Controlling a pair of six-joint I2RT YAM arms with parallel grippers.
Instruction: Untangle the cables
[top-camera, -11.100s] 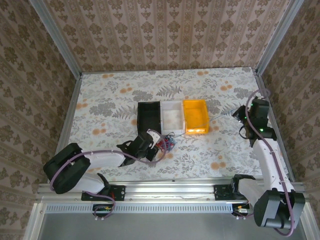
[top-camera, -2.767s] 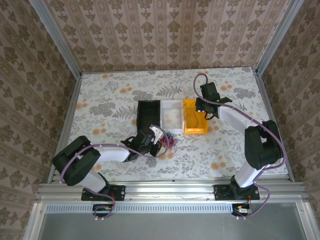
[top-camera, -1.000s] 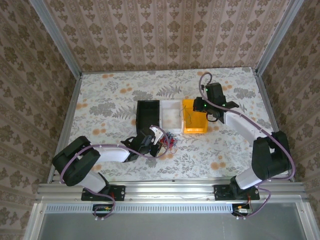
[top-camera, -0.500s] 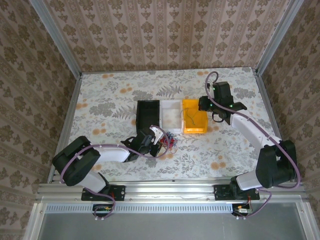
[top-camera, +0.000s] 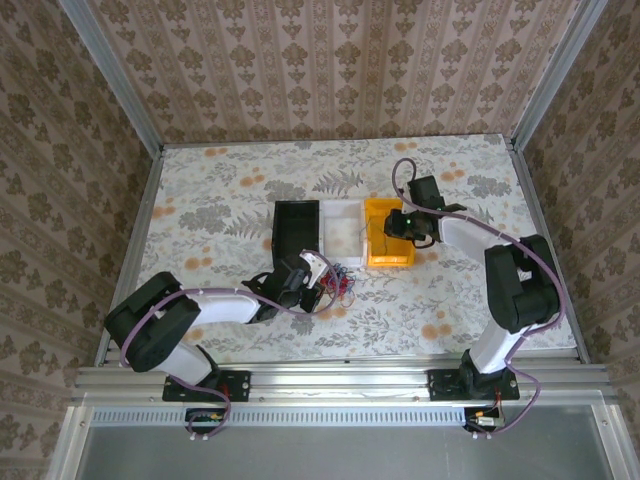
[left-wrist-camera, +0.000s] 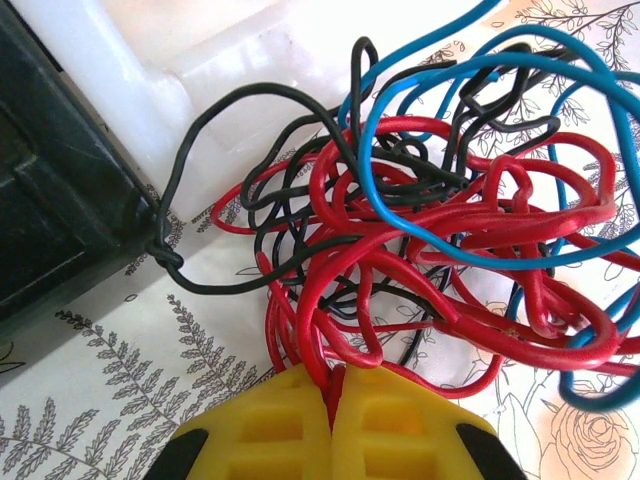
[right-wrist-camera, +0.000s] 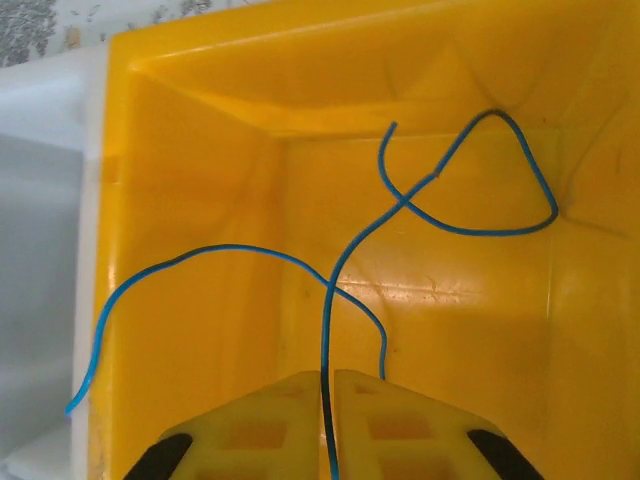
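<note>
1. The left fingers (left-wrist-camera: 318, 415) are pressed flat together, pinching a few red loops at the near edge of the cables (left-wrist-camera: 440, 230); the rest of the bunch, red, blue and black, spreads just ahead of the tips on the bench (left-wrist-camera: 130, 380).
2. Ahead and to the left of those fingers a black strand reaches the corner of the black bin (left-wrist-camera: 50, 220); the wall of the white bin (left-wrist-camera: 200, 60) stands straight ahead, just behind the bunch; so the tangle is hemmed between the tips and the bins' near walls.
3. The right fingers (right-wrist-camera: 350, 400) are opening slightly around a blue cable (right-wrist-camera: 440, 200); it runs up from between the tips and curls into a loop near the far wall of the yellow bin (right-wrist-camera: 200, 200); another blue stretch arcs away to the left of the tips, its end over the wall on the white bin's side.
4. Yellow walls rise to the left of and beyond the right fingers; open bench lies left of and behind the left fingers.
5. The left arm (top-camera: 215, 305) lies low along the bench, stretched toward the bunch; the right arm (top-camera: 500, 260) is bent sharply, its wrist reaching leftward over the yellow bin.
</note>
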